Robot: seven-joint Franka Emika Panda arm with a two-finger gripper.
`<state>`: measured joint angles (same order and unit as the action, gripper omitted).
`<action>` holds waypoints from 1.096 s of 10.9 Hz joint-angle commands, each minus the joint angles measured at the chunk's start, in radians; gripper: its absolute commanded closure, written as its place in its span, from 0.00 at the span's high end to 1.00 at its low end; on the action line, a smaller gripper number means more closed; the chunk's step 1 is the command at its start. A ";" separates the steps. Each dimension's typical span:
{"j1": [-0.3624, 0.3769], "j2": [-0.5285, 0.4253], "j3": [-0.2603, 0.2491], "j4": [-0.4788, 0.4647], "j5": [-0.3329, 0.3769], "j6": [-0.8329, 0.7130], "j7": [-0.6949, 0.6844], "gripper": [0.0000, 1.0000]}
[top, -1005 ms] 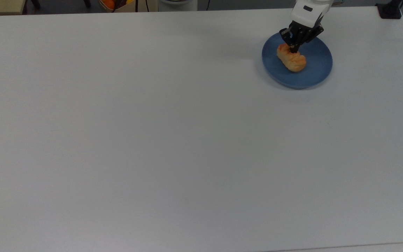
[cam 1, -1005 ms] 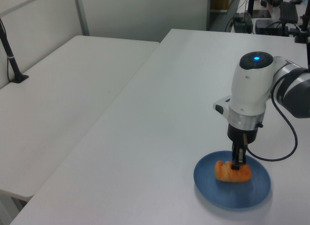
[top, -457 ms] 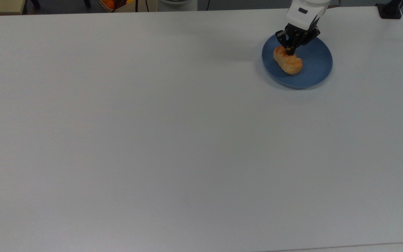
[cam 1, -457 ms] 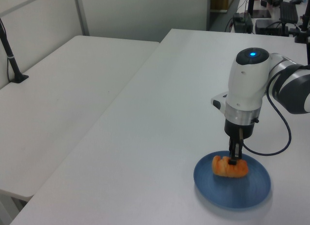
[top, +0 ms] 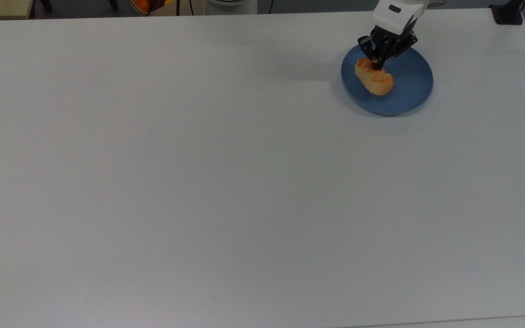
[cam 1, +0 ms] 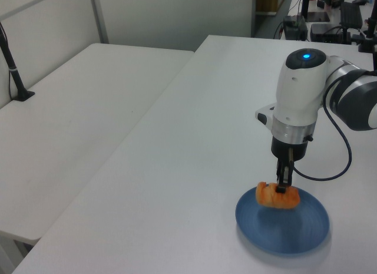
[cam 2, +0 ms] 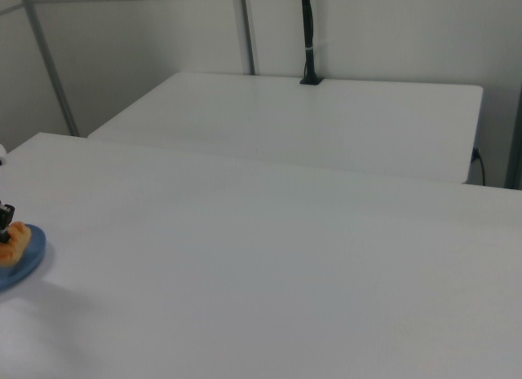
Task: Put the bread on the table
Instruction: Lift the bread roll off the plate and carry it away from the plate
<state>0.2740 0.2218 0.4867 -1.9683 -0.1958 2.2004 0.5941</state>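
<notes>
Tabletop (top: 198, 182) is seen as a plain white surface in the top view, bare across its left and middle. Toward the far right corner a blue plate (top: 410, 89) is set, near the far edge. Over the plate's left half the bread (top: 374, 81) is pinched near its middle by the gripper (top: 376, 64), whose black fingers are pressed onto the crust from above. In the left view the bread (cam 1: 277, 196) is held just clear of the plate (cam 1: 283, 227), with a shadow cast on the blue surface beneath, whereas a second ago it was resting on the plate. The gripper (cam 1: 281, 187) has been raised with it, and the white wrist is seen higher than before. In the top view the bread has been shifted slightly toward the plate's left rim. In the right view the bread (cam 2: 10, 250) and plate (cam 2: 24, 261) are seen at the right view's left edge.
</notes>
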 commanded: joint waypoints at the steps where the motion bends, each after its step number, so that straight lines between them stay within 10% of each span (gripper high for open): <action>1: -0.021 -0.030 0.001 -0.001 0.006 -0.031 -0.016 0.00; 12: -0.134 -0.055 -0.066 0.031 0.102 -0.113 -0.249 0.00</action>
<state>0.1387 0.2005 0.4649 -1.9354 -0.1163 2.1311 0.4101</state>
